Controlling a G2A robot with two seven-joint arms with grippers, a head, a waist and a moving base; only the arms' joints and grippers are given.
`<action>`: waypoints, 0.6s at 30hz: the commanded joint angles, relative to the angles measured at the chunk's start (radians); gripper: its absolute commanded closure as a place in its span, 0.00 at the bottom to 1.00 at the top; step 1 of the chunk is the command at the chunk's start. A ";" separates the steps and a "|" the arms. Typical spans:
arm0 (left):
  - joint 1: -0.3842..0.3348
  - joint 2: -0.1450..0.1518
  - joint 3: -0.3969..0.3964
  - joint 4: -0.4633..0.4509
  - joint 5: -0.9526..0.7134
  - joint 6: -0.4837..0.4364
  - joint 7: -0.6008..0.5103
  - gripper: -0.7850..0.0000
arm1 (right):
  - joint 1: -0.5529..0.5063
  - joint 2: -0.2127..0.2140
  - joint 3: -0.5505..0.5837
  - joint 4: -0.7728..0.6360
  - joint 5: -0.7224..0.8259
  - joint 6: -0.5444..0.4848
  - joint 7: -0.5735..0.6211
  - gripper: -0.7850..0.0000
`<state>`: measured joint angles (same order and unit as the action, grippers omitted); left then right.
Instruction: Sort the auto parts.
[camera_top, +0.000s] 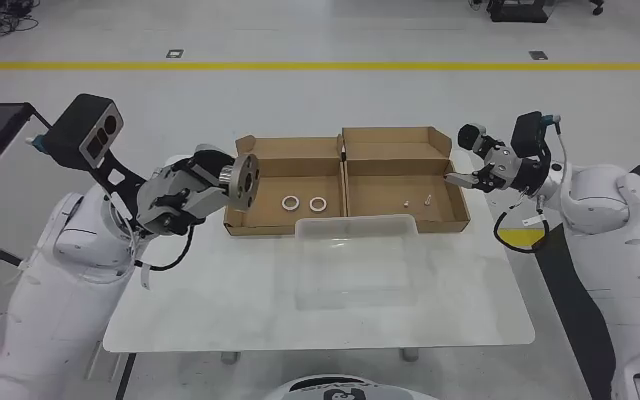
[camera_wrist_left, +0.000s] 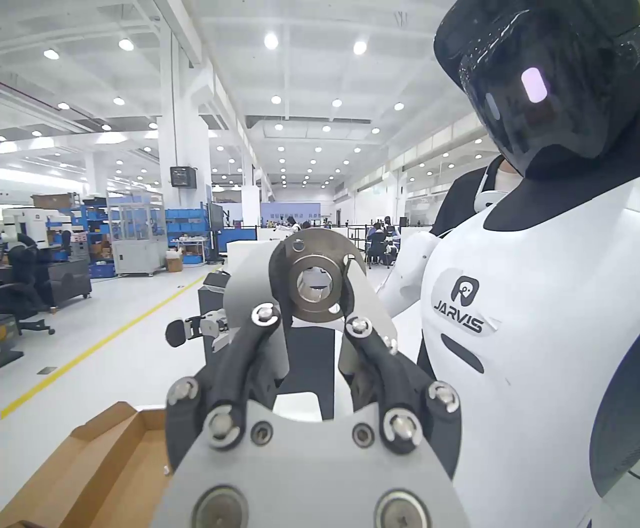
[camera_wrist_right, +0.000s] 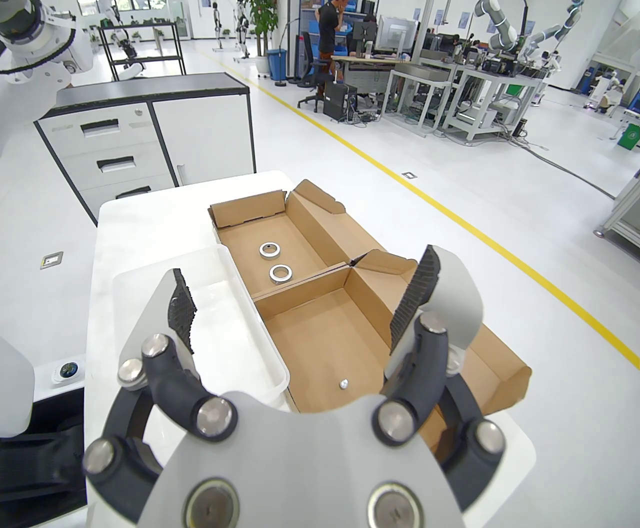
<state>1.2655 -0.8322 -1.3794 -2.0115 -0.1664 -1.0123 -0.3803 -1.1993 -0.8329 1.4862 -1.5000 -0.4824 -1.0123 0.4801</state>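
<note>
**A:** Two rings (camera_top: 290, 202) already lie flat in the left box (camera_top: 262, 212). Where is the part in play?

**B:** Up off the counter (camera_top: 200, 310), at that box's outer end. The left hand (camera_wrist_left: 311, 305) is clamped on a flanged disc (camera_top: 244, 178), pinching its hub from both sides.

**A:** Why by the hub?

**B:** I'd say it's an easier purchase than the wide plate offers, and it leaves the bore free.

**A:** Which way does it point?

**B:** It stands tilted. Its axis slants upward, roughly along the counter's length and in line with the hand. One flat face looks toward the boxes, and the hub side looks back at the wrist. Being round, it has no long axis to speak of.

**A:** And the other arm?

**B:** The right hand (camera_wrist_right: 300, 305) hangs with its fingers spread, holding nothing, above the outer end of the right box (camera_wrist_right: 320, 350), where a small pin (camera_wrist_right: 343, 384) lies. It's probably just waiting out of the way. The clear tray (camera_wrist_right: 225, 320) sits just beside both boxes.
</note>
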 joint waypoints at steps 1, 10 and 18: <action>0.001 0.000 0.001 -0.002 -0.001 0.004 0.003 1.00 | 0.000 0.000 0.000 0.000 0.000 0.000 0.000 0.00; 0.060 -0.019 0.052 -0.072 -0.171 0.000 0.078 1.00 | 0.000 0.000 0.000 0.000 0.000 0.000 0.000 0.00; 0.076 -0.039 0.057 -0.125 -0.284 0.000 0.081 1.00 | 0.000 0.000 0.000 0.000 0.000 0.000 0.000 0.00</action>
<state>1.3398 -0.8689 -1.3227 -2.1289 -0.4315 -1.0123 -0.2996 -1.1993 -0.8329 1.4862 -1.5000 -0.4824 -1.0123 0.4801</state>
